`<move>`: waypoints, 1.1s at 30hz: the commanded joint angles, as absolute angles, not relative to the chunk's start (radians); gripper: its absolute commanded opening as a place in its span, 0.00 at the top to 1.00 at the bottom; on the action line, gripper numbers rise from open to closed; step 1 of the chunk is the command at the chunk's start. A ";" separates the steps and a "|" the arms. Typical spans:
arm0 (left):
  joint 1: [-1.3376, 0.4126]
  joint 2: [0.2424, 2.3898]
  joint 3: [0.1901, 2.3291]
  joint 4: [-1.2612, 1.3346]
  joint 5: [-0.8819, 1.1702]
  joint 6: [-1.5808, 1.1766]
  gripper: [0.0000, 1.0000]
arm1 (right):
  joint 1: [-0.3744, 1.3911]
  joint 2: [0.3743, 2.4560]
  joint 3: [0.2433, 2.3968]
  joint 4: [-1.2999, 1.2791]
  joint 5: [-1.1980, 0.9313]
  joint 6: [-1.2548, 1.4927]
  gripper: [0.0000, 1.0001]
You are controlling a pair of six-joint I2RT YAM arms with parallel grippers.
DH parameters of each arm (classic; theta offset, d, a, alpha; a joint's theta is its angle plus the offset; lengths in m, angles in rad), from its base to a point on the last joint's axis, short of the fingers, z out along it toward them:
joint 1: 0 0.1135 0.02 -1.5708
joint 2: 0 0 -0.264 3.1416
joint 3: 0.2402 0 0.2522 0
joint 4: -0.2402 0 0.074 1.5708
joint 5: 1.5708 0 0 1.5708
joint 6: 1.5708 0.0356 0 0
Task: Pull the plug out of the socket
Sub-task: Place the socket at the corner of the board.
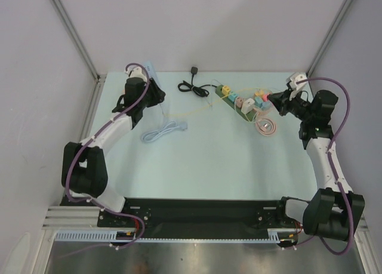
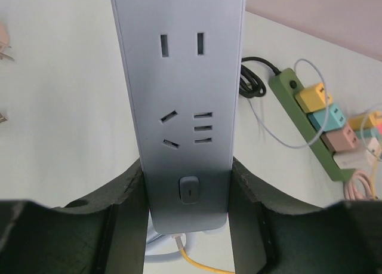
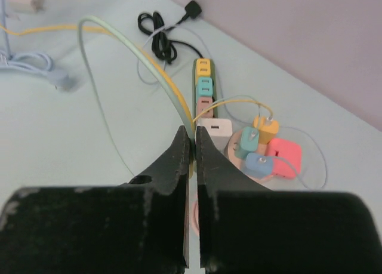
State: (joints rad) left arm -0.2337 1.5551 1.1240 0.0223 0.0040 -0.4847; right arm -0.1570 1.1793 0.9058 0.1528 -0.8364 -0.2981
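Sockets on the grey power strip (image 2: 179, 89) show empty in the left wrist view (both the two-slot and the multi-slot set). The left end effector (image 2: 188, 184) stands partly open and clamps that strip across its width near the switch end, one finger against each long edge, at the far left of the surface (image 1: 209, 160). A coiled pale-blue cord (image 1: 158, 132) lies on the surface just in front of it. The green power strip (image 2: 286, 86) lies diagonally at far centre, well apart from the grey one, with a yellow plug (image 2: 314, 97), a teal plug (image 2: 330, 116) and a pink plug (image 2: 341, 138) seated in a row and a white charger (image 3: 215, 129) at its near end. A black cord (image 1: 192, 86) is bundled beside its far end. The right end effector (image 3: 191, 144) hangs high above the right side of the surface with its fingers closed together; a pale-green cable (image 3: 113, 29) arcs up off the surface into the gap at its tips and appears pinched there, with a yellow cable (image 3: 48, 29) running alongside it. Loose chargers (image 3: 262, 148) sit clustered right of the green strip.
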 commanded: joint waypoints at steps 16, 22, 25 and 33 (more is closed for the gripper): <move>-0.216 1.989 1.591 -0.040 -0.067 -0.649 1.00 | -0.259 1.127 0.894 0.363 -1.031 -0.005 1.00; -0.219 2.094 1.652 -0.023 -0.046 -0.727 1.00 | -0.119 1.144 0.883 0.466 -1.207 0.149 1.00; -0.221 2.147 1.680 -0.005 -0.020 -0.788 1.00 | 0.105 1.146 0.919 0.158 -1.105 -0.118 1.00; -0.221 2.281 1.837 -0.026 -0.064 -0.870 1.00 | 0.194 1.164 0.943 0.135 -1.064 -0.146 1.00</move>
